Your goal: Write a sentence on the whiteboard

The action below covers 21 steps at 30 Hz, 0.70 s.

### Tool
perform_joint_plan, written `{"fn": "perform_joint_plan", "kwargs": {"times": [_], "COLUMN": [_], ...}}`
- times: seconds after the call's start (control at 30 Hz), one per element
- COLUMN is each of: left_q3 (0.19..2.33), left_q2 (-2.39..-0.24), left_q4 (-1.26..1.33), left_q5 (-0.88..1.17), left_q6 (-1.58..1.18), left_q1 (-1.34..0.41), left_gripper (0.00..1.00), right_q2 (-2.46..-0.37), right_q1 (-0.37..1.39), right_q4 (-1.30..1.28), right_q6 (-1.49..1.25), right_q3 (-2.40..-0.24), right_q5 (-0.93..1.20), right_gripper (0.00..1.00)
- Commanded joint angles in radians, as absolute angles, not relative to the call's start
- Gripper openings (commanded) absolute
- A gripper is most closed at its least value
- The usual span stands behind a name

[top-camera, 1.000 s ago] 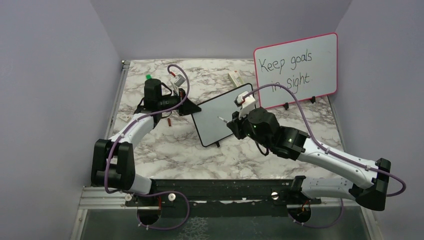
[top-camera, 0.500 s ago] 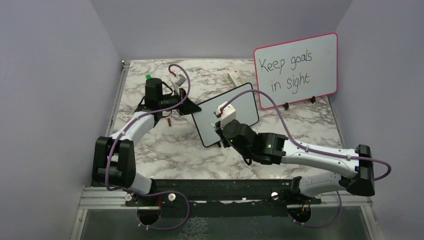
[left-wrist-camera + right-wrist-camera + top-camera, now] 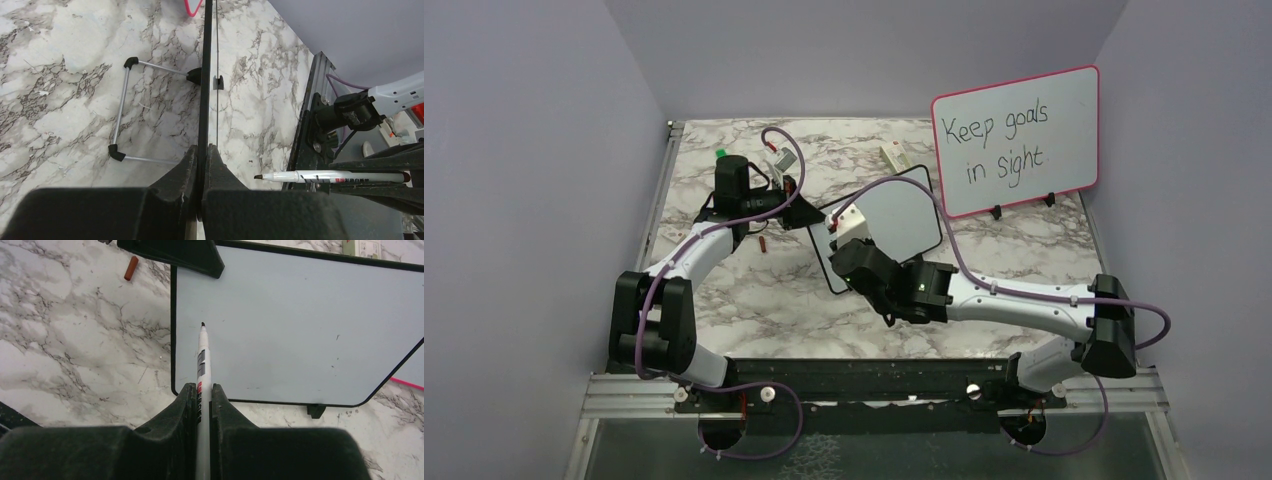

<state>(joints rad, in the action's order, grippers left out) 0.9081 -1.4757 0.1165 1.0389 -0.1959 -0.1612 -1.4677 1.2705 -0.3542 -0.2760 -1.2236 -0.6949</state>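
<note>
Nearest: right claw (image 3: pixel 202 390) clenched mid-barrel on a slim marker (image 3: pixel 202 357), likely light and smooth, apt to slip. Just beyond: tip at the blank whiteboard (image 3: pixel 300 325), propped tilted mid-counter (image 3: pixel 75 340); thin, stiff, probably easy to skid. Farther: left claw (image 3: pixel 201 152) clamped on its edge, steadying.

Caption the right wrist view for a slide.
Right gripper holds a marker, tip over the blank whiteboard near its edge.
</note>
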Motion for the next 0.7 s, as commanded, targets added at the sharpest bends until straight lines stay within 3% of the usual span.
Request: {"fn": "perform_joint_plan", "kwargs": {"times": [0.0, 0.67], "left_q3": [0.894, 0.891], "left_q2": [-1.491, -1.491], "left_q4": [0.046, 0.041], "left_q5": [0.983, 0.999], "left_q6": [-0.161, -0.142], "left_q1": [-0.169, -0.175], "left_gripper": [0.00, 0.00], "right_q2": [-1.497, -1.607], "right_q1": [1.278, 1.272], "right_q4": [-0.293, -0.284], "right_q6": [-0.275, -0.262], "right_q3": [-1.275, -1.351], "right_q5": [-0.774, -0.780], "right_gripper": [0.01, 0.01]}}
